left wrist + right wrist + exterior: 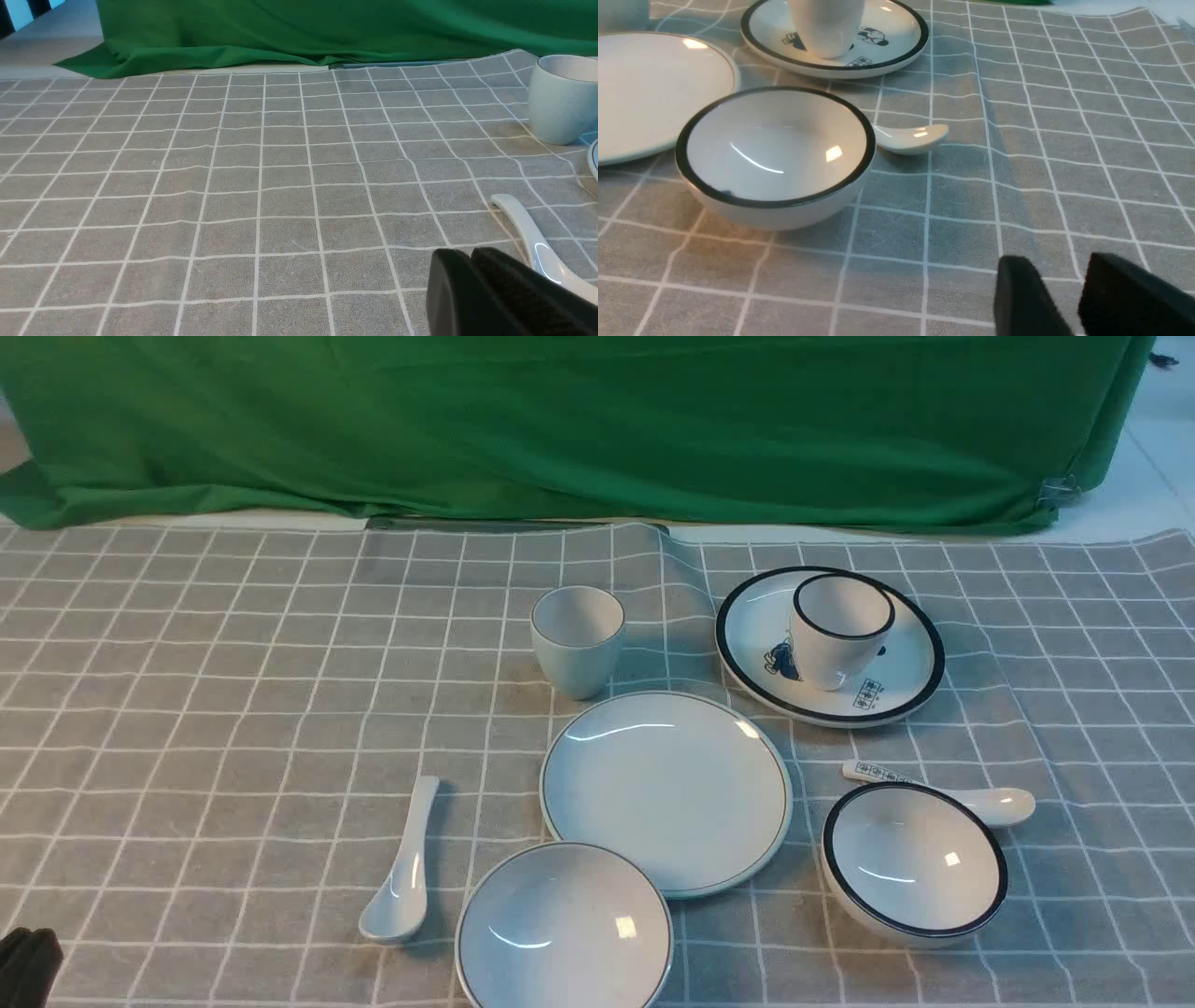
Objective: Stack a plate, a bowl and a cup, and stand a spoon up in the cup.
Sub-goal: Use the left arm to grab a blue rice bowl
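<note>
The pale plate [667, 793] lies in the middle of the checked cloth. The pale blue-grey bowl [565, 929] sits at its near left edge, and the plain cup [577, 639] stands upright behind it. The plain spoon [401, 868] lies left of the bowl, scoop towards me. In the left wrist view my left gripper [469, 255] is shut and empty, well above the cloth and well to the left of the spoon [537, 242], with the cup [563, 100] farther off. My right gripper [1057, 266] is open and empty over bare cloth; it does not show in the front view.
A black-rimmed plate [896, 663] with a black-rimmed cup [838, 630] on it stands at the back right. A black-rimmed bowl [915, 863] sits at the right, with a marked spoon [990, 803] behind it. A green cloth [560, 420] closes off the back.
</note>
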